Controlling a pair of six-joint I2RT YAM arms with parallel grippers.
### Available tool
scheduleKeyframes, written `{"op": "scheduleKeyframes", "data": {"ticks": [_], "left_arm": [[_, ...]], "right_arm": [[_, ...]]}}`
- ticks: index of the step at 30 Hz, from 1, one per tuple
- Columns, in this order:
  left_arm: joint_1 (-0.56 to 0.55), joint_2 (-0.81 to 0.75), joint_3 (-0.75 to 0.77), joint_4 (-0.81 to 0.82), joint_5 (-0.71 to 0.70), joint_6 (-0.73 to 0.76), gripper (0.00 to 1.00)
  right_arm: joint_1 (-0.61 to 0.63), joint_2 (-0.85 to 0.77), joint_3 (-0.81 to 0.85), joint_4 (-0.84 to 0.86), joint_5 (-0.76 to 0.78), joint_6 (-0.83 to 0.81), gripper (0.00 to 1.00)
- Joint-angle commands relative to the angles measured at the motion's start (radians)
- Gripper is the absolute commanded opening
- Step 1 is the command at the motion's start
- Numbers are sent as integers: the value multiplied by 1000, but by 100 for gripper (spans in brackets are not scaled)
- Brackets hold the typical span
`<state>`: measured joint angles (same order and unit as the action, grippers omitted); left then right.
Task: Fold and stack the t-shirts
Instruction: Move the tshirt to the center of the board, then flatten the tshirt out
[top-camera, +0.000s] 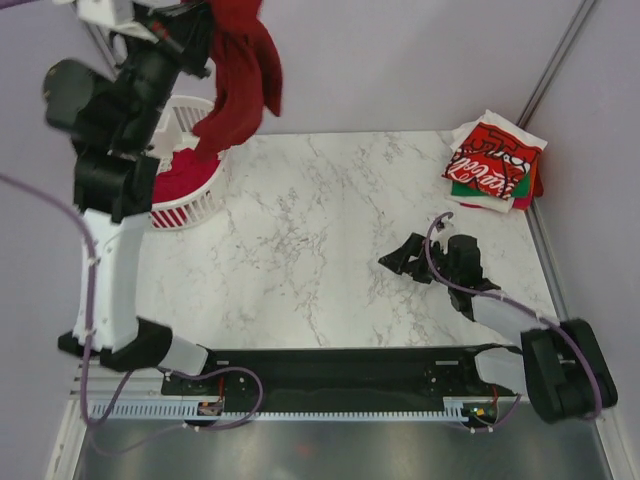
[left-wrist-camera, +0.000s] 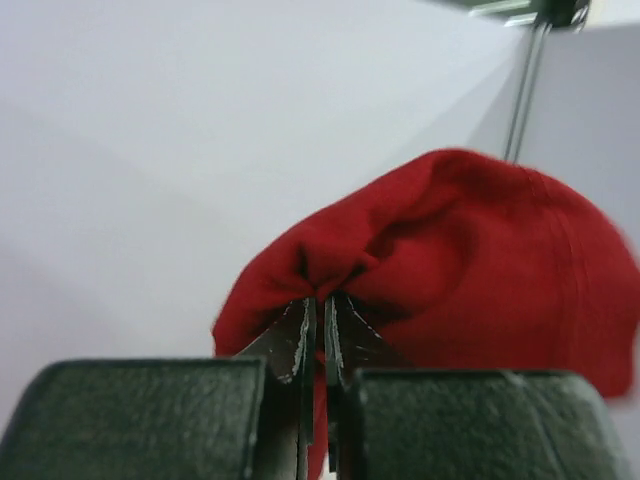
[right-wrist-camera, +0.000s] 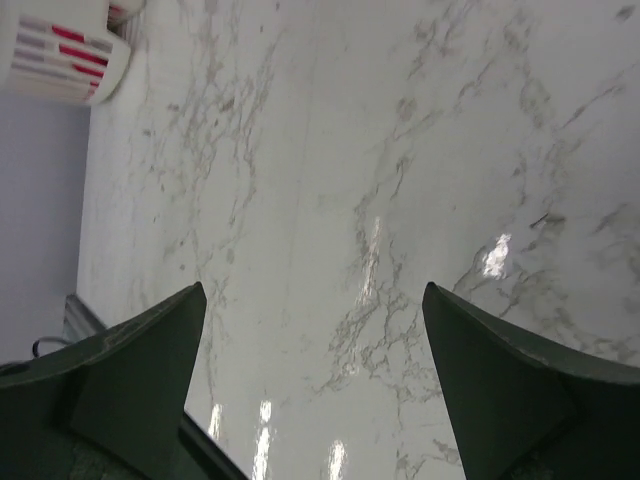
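A plain dark red t-shirt (top-camera: 240, 80) hangs bunched in the air above the table's back left. My left gripper (left-wrist-camera: 320, 300) is shut on a pinch of this t-shirt (left-wrist-camera: 480, 260), raised high over the white basket. More red cloth (top-camera: 178, 176) lies inside the basket. A folded stack of t-shirts (top-camera: 495, 165) sits at the back right, with a red one with white Coca-Cola script on top and green and white edges beneath. My right gripper (top-camera: 405, 262) hovers low over the table's right half, open, with nothing between its fingers (right-wrist-camera: 160, 350).
The white slotted plastic basket (top-camera: 195, 210) stands at the back left of the marble table (top-camera: 320, 230); its corner shows in the right wrist view (right-wrist-camera: 60, 60). Grey walls close in behind and at both sides. The arms' black base rail runs along the near edge.
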<state>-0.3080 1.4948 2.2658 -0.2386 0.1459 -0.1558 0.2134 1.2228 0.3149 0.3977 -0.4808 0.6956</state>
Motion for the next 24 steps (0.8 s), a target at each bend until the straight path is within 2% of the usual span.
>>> {"op": "scheduleKeyframes", "data": {"ticks": [1,2,3,4,5,6,8,12,13,19,21,24], "left_arm": [[12,-86,-278,-19,16,-120,3],[-2,-119,-352,-18,43,-152,6],[-17,-154,-430,-19,70,-201,17],[-57,-200,-507,-24,104,-220,38],[-80,-218,-646,-33,125,-232,94],[-97,-225,-702,-51,161,-234,100],[-144,-222,-810,-181,159,-238,100],[-160,-324,-1012,-269,34,-283,100],[-160,-355,-1067,-278,-35,-287,100],[-160,-544,-1161,-340,-224,-287,100],[-160,-576,-1190,-341,-232,-300,100],[-160,-553,-1232,-337,-194,-321,100]], "right_arm": [[1,-321,102,-296,268,-62,98],[3,-322,139,-360,269,-62,98],[1,-412,180,-431,395,-67,98],[1,-443,222,-491,448,-70,98],[1,-471,309,-601,488,-80,98],[1,-471,353,-655,569,-91,98],[1,-432,483,-829,632,-107,98],[3,-382,596,-1028,703,-125,98],[1,-391,593,-1037,699,-125,98],[1,-483,477,-981,601,-104,98],[1,-467,451,-967,564,-104,98],[1,-410,423,-979,602,-93,98]]}}
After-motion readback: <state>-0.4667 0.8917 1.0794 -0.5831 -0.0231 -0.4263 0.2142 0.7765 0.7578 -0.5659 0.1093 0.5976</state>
